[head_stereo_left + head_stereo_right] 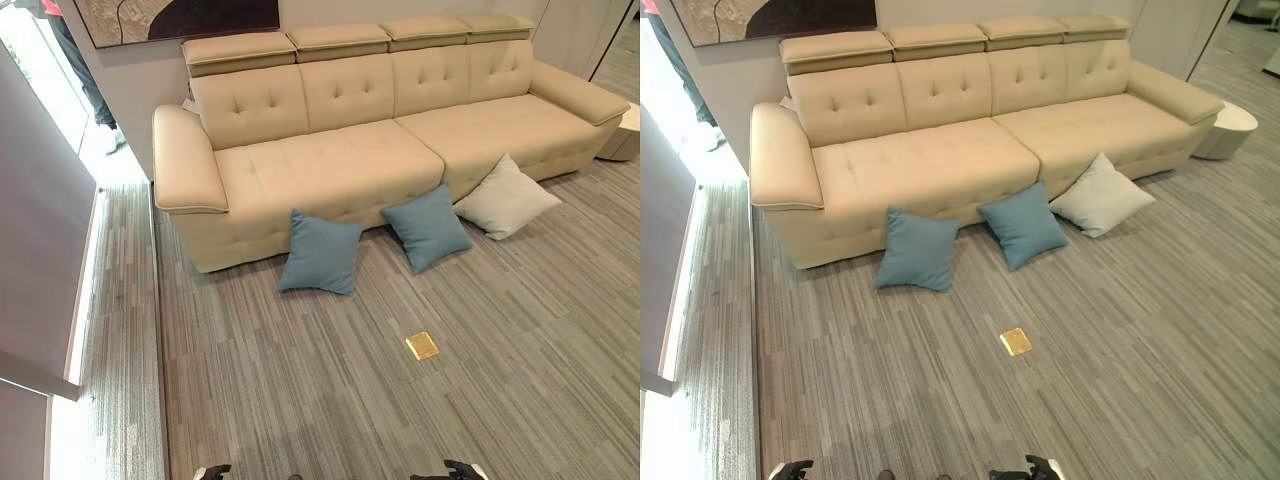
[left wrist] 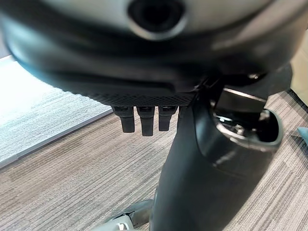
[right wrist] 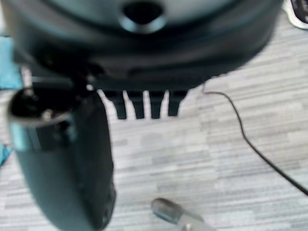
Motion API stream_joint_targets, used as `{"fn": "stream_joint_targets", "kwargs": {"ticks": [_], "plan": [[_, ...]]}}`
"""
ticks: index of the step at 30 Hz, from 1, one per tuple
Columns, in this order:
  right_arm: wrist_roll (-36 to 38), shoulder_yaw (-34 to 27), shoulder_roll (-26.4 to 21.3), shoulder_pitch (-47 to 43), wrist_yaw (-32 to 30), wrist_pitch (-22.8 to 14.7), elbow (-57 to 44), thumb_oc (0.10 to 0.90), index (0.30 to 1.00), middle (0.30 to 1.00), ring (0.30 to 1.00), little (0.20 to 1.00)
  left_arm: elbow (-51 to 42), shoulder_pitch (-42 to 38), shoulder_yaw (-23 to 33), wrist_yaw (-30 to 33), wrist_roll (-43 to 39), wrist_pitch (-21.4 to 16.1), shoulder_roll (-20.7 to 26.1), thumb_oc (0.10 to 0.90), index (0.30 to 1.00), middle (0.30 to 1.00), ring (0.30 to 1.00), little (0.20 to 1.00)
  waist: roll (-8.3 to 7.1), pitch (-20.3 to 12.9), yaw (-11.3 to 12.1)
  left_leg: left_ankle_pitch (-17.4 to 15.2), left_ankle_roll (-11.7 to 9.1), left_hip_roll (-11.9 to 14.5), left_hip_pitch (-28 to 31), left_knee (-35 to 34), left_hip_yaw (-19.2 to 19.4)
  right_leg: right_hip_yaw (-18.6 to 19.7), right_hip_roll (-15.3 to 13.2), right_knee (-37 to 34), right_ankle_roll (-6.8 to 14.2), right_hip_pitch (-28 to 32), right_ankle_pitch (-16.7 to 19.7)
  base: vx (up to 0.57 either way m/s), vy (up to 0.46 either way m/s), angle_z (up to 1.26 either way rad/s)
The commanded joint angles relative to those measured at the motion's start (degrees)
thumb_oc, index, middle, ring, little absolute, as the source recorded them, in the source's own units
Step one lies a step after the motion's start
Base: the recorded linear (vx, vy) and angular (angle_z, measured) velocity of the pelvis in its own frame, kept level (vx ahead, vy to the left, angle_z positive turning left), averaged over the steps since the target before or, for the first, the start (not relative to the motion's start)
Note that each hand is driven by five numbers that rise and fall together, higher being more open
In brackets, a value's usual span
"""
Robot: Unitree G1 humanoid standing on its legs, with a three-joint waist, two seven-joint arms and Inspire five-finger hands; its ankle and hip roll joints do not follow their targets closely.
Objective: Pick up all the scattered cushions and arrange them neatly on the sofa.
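On the floor against the sofa [image 1: 330,165] lean three cushions — two blue cushions [image 1: 321,252] [image 1: 427,226], one white cushion [image 1: 505,197]. Left hand [image 2: 144,118] and right hand [image 3: 144,103] hang relaxed — empty.

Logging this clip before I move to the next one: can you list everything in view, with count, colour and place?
sofa: one, beige, against the wall, seat bare.
blue cushions: two, on the floor leaning on the sofa front, one further left, one in the middle.
white cushion: one, off-white, on the floor to the right of the blue ones.
floor plate: one, brass-coloured, set in the grey floor in front of the cushions.
side table: one, white, round, by the sofa's right end.
picture: one, dark and tan, on the wall.
person: legs, standing at far left.
left hand: dark, fingers straight, holding nothing.
right hand: dark, fingers straight, holding nothing.
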Motion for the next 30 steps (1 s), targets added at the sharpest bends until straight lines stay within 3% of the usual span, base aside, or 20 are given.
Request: {"fn": "stream_joint_targets", "kwargs": {"ticks": [1, 19, 24, 29, 30], "plan": [[-0.8, 2.6, -0.3, -3.1, -1.5, -0.8, 1.9, 0.800, 0.900, 0.900, 0.900, 0.900, 1.7, -3.2, -1.4, 1.0, 1.0, -1.0, -1.0, 0.800, 0.900, 0.900, 0.900, 0.900, -0.79, 0.3, -0.2, -6.6, -1.3, 0.1, 1.3, 0.1, -0.9, -1.7, -4.2, 0.7, 5.9, 0.9, -4.1, 0.00, 0.000, 0.00], [-1.0, 2.9, -0.7, -2.5, -1.3, -0.6, 1.6, 0.800, 0.900, 0.900, 0.900, 0.900, -0.3, -3.9, -2.6, 0.2, 0.6, -1.5, -0.2, 0.800, 0.900, 0.900, 0.900, 0.900, -0.53, 1.0, -0.9, -6.6, -1.6, 0.6, 1.6, 0.1, -1.0, -1.7, -3.8, 1.0, 5.4, 1.4, -4.5, 0.00, -0.016, 0.00], [-0.5, 3.0, -1.1, -3.1, -1.4, -0.6, 1.3, 0.800, 0.900, 0.900, 0.900, 0.900, -1.3, -5.0, -3.2, 0.3, -0.2, -1.7, 0.2, 0.800, 0.900, 0.900, 0.900, 0.900, -0.12, 2.4, -1.5, -5.7, -1.7, 1.5, 0.2, 0.1, -1.3, -1.2, -3.3, 6.3, 4.2, -2.7, -6.3, -0.05, -0.052, 0.02], [0.2, 2.5, -1.2, -3.3, -1.5, -0.9, 1.5, 0.800, 0.900, 0.900, 0.900, 0.900, -1.7, -6.0, -4.2, 0.3, -0.1, -2.0, 0.0, 0.800, 0.900, 0.900, 0.900, 0.900, -0.76, 3.5, -1.6, -7.0, -2.3, 1.5, -3.9, 7.4, -1.1, -1.1, -3.3, 7.1, 3.1, -3.7, -7.0, -0.04, -0.051, 0.04], [0.5, 2.4, -1.4, -3.6, -1.8, -1.1, 1.4, 0.800, 0.900, 0.900, 0.900, 0.900, -2.1, -6.6, -4.8, 0.2, -0.2, -2.1, -0.3, 0.800, 0.900, 0.900, 0.900, 0.900, -1.28, 4.5, -1.6, -7.6, -3.0, 1.1, -6.5, 12.1, -0.8, -1.3, -3.4, 6.9, 2.6, -3.5, -7.0, -0.03, -0.042, 0.13]]}}
